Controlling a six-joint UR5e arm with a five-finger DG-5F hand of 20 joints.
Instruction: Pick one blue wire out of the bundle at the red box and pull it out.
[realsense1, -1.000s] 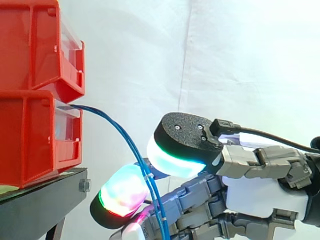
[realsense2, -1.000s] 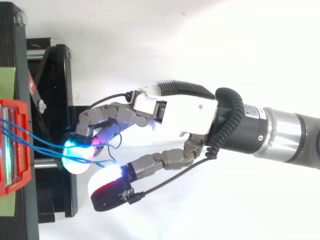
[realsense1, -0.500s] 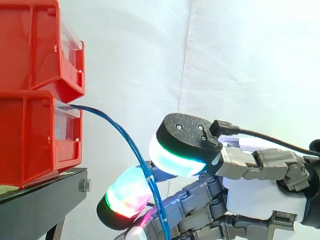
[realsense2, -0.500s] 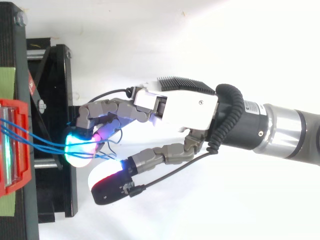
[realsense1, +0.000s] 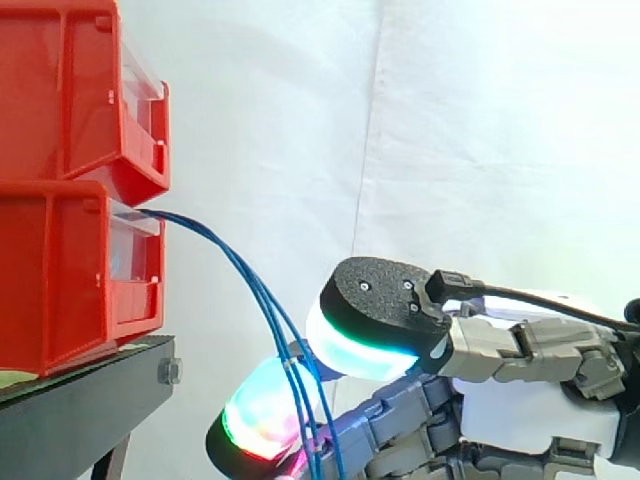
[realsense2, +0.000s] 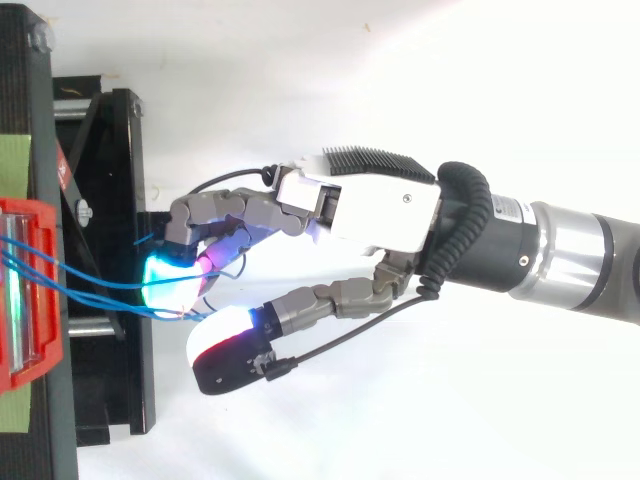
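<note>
Found robot hand (realsense2: 370, 205) mostly open near blue wires (realsense1: 240, 262) beside black stand (realsense1: 80, 400). Traced wires up to lower red bin (realsense1: 60, 270).

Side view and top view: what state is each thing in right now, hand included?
hand, mostly open, near the blue wires.
blue wires, several, arching from the lower red bin down to the hand, not pulled out.
lower red bin, on the black stand, wires leaving its front.
upper red bin, stacked on the lower one.
</note>
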